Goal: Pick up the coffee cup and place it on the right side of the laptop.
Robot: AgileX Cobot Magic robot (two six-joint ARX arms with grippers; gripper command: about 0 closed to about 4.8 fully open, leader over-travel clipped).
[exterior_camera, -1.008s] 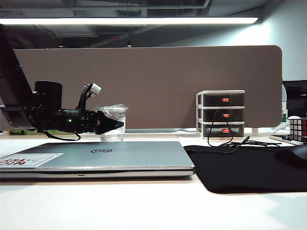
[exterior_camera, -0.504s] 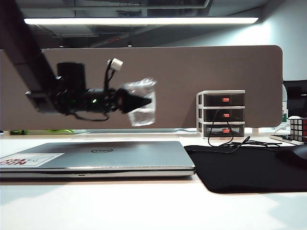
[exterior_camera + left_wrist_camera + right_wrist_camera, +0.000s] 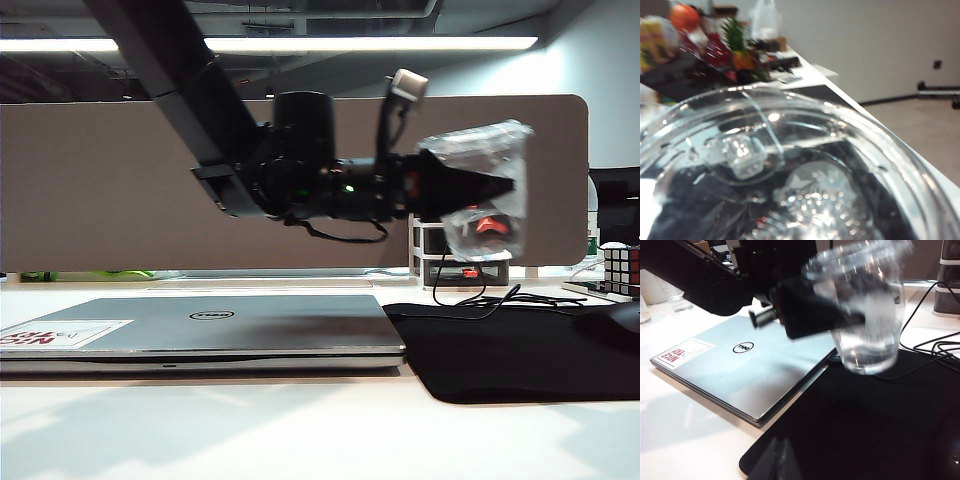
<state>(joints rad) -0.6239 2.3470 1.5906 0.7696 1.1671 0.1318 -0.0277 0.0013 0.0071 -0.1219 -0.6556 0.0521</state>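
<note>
Left end effector (image 3: 490, 190): jaws closed partway around the coffee cup (image 3: 482, 190), pinching its clear wall; cup is carried high in the air, tilted, over the black mat (image 3: 520, 350) just right of the laptop (image 3: 200, 330).
Right end effector (image 3: 775, 460): only a dark tip shows at the edge of its own wrist view; it is fully closed; holds nothing visible, low near the tabletop (image 3: 680, 435).
Risk, slip: thin plastic wall flexes, so the cup could rotate or drop if the arm jerks.
Risk, tilt: cup isn't upright; set down like this, it likely tips on the mat.
Risk, clutter: drawer unit (image 3: 440, 250) and cables (image 3: 480, 295) sit behind the drop zone; overshoot could snag them.
Exterior view: shows height above the mat and the cup's lean.
Left wrist view: the lid (image 3: 790, 165) filling the lower part of the frame, no landing spot.
Right wrist view: shows the cup hanging over the mat edge beside the laptop corner.
</note>
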